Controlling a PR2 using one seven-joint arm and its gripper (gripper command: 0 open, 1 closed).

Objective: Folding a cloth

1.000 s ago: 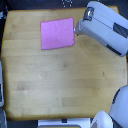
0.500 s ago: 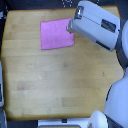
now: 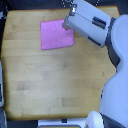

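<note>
The pink cloth [image 3: 55,35] lies flat on the wooden table [image 3: 55,80], toward the far side and slightly to the exterior view's left of centre. My gripper [image 3: 66,25] reaches in from the exterior view's upper right and sits over the cloth's upper right corner. The grey-white arm body [image 3: 90,22] covers the fingers, so the jaws' state does not show. Whether the fingers touch the cloth is hidden.
The robot's large white body [image 3: 117,80] fills the exterior view's right side. The table's left edge [image 3: 2,65] borders a dark strip with a pale object. A white rounded part [image 3: 92,120] sits at the bottom near the front edge.
The arm has moved toward the exterior view's left, from beside the cloth's right edge to over its upper right corner. The cloth lies in the same place.
</note>
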